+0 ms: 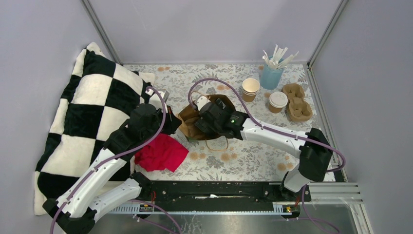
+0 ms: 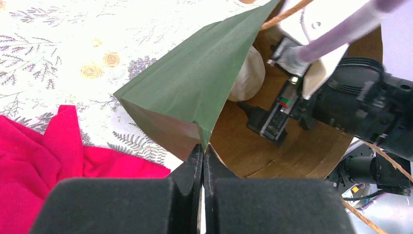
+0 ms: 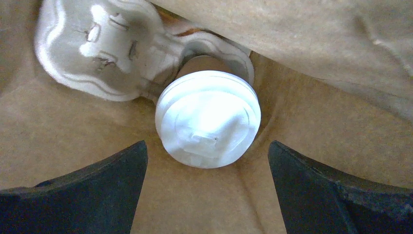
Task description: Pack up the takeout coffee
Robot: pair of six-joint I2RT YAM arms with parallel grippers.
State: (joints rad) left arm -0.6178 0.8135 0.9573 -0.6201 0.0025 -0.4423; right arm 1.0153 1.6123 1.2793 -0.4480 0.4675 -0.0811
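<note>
Over the table [image 1: 234,161] from the top camera: paper bag [image 1: 186,121] roughly mid-table, a bit left of centre, mouth open. Left arm [image 1: 112,165] reaching to its left rim, right arm [image 1: 272,134] poking down into the mouth. Fingertips of both hidden from up here, so can't tell either pincer's state in this view. Toward the far right corner: lidded kraft cup [image 1: 278,101] standing on the table, just left of a pulp carrier [image 1: 297,103]. Stack of open cups [image 1: 251,88] a little further left, blue cup of sticks [image 1: 271,74] behind at the far edge. Red cloth [image 1: 161,152] toward the near edge, left of the bag. Checkered pillow [image 1: 92,112] along the left edge.

Left wrist cam fills in what the top one misses: left gripper [image 2: 203,148] pinched tight on the bag's rim at a folded corner, jaws pressed together on the paper. Bag green outside, brown inside, though reading plain brown from above. Right arm's wrist hardware down in the bag, plus a whitish round shape [image 2: 251,73] beside it, too blown-out to call. Red cloth at lower left, near the bag.

Right wrist cam, inside the bag: right gripper [image 3: 205,146] spread wide, gripping nothing, one finger either side of a second lidded cup [image 3: 208,119] and clear of it. White lid up, tan wall just showing, seated in one pocket of a pulp tray [image 3: 92,48], brown paper all round. Cup and tray both out of sight from the top camera.
</note>
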